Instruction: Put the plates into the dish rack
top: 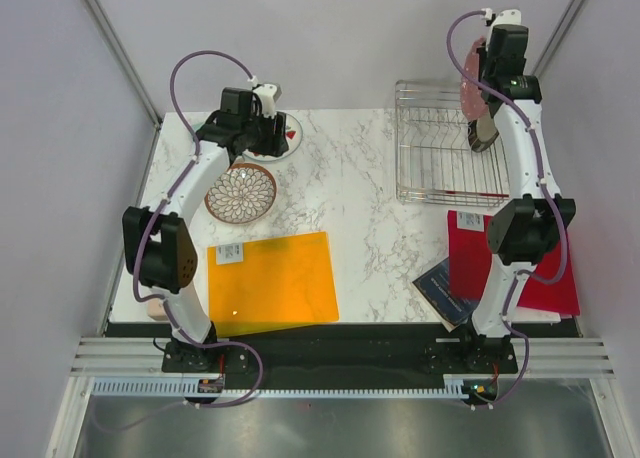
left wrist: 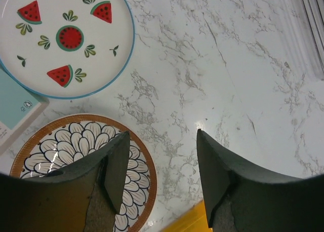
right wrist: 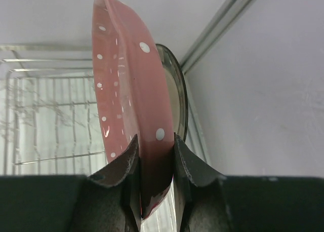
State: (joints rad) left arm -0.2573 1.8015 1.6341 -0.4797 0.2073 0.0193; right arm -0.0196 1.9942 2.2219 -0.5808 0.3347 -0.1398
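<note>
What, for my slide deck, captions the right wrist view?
Right gripper pinches the pink dotted plate on edge, dish rack behind.

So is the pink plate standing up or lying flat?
Standing up on its edge. The right gripper pinches the pink plate by its rim, upright at the rack.

Orange sheet (top: 272, 281), red sheet (top: 467, 261), marble table (top: 350, 193)
</note>
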